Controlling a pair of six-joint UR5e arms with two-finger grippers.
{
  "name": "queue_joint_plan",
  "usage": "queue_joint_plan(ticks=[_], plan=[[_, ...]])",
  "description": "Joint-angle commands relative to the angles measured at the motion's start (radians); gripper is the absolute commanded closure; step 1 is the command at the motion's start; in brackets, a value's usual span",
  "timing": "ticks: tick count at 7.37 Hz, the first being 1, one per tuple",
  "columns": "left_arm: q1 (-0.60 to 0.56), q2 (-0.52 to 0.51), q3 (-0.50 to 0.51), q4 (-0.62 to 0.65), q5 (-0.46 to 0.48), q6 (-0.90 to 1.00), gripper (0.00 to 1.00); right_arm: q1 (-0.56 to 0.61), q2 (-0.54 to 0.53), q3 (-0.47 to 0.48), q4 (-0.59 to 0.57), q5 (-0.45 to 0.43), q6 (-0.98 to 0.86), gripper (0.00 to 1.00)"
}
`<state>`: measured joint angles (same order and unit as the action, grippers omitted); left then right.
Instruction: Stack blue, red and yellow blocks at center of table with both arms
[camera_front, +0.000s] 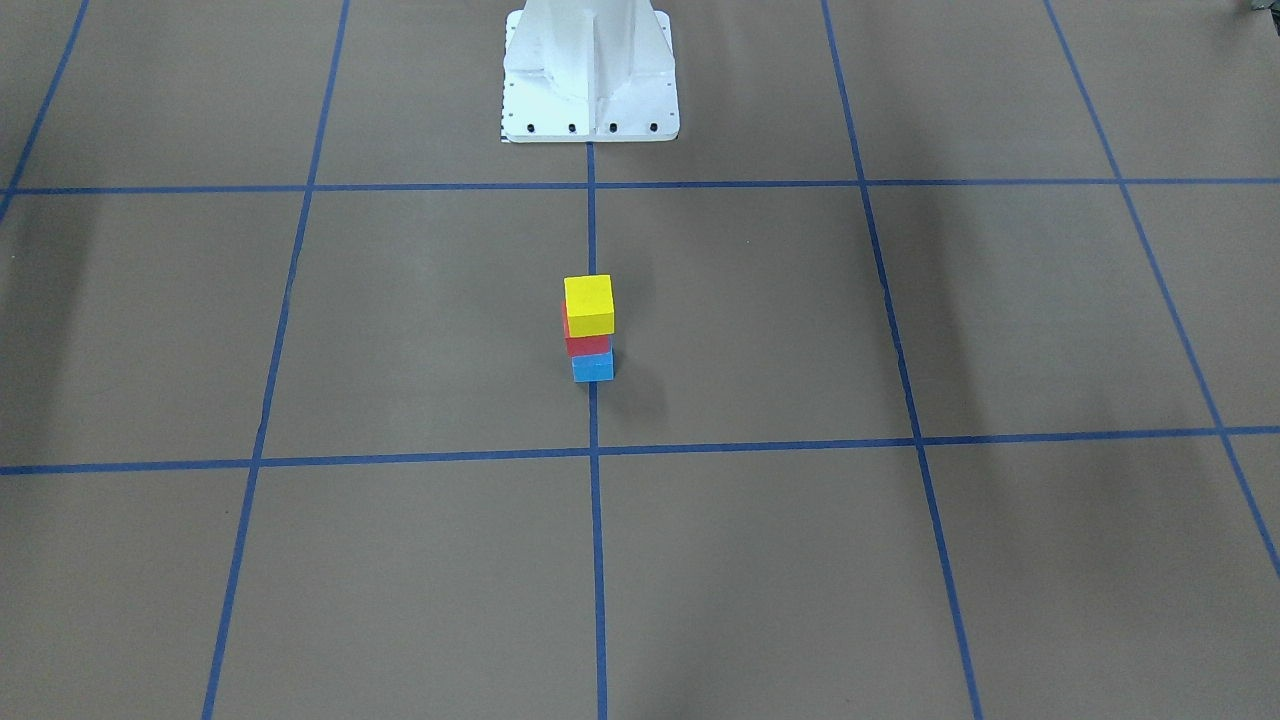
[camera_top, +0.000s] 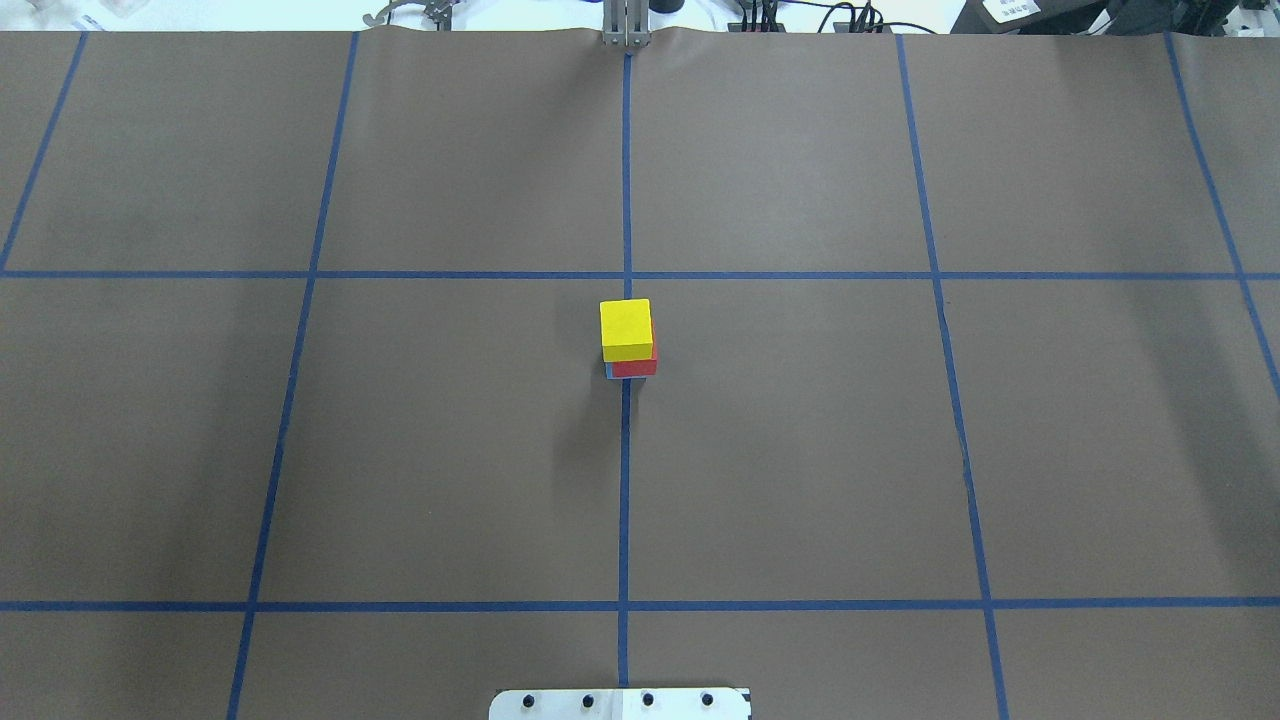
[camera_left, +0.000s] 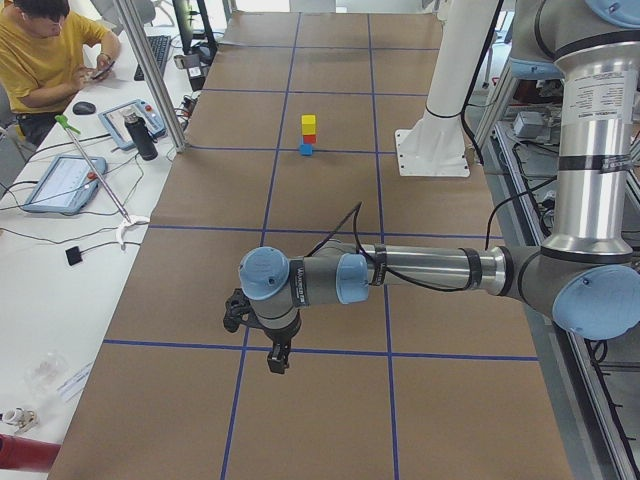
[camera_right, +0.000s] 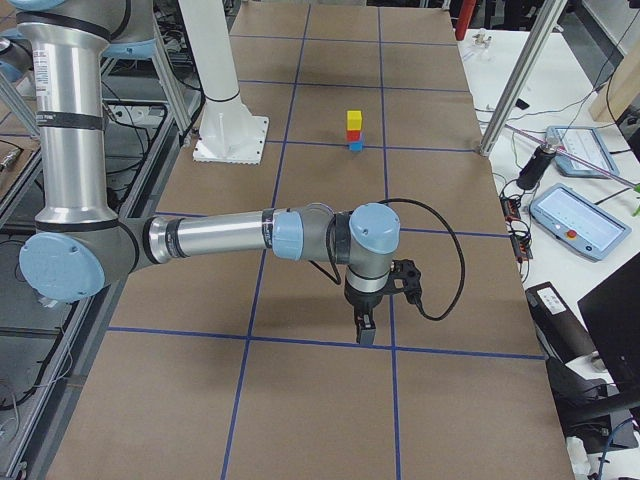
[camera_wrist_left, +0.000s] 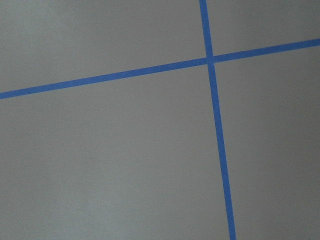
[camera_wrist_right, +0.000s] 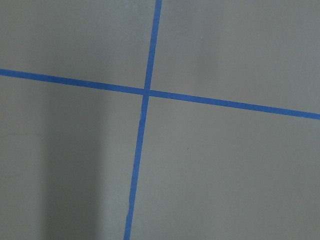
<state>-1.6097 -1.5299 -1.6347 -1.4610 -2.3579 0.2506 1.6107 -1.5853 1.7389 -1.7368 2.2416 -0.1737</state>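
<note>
A yellow block (camera_front: 589, 304) sits on a red block (camera_front: 585, 344), which sits on a blue block (camera_front: 593, 367), as one stack at the table's center on a blue tape line. The stack also shows in the overhead view (camera_top: 627, 331) and small in both side views (camera_left: 308, 135) (camera_right: 354, 131). My left gripper (camera_left: 277, 362) shows only in the exterior left view, far from the stack, near the table's left end; I cannot tell if it is open or shut. My right gripper (camera_right: 366, 333) shows only in the exterior right view, far from the stack; I cannot tell its state.
A white post (camera_front: 590, 75) stands behind the stack. Blue tape lines grid the brown table (camera_top: 800, 450). An operator (camera_left: 45, 60) sits at a side desk with tablets (camera_left: 62, 182) and a bottle (camera_left: 143, 137). Both wrist views show only bare table and tape crossings.
</note>
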Motion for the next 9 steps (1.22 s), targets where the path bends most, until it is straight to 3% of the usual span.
queue_joint_plan(ticks=[1, 9], plan=[[-0.001, 0.002, 0.004, -0.016, -0.017, -0.001, 0.00, 0.000, -0.002, 0.001, 0.008, 0.001, 0.000, 0.01], [0.001, 0.002, -0.033, -0.016, -0.009, 0.003, 0.00, -0.002, -0.002, -0.007, 0.008, 0.001, 0.002, 0.00]])
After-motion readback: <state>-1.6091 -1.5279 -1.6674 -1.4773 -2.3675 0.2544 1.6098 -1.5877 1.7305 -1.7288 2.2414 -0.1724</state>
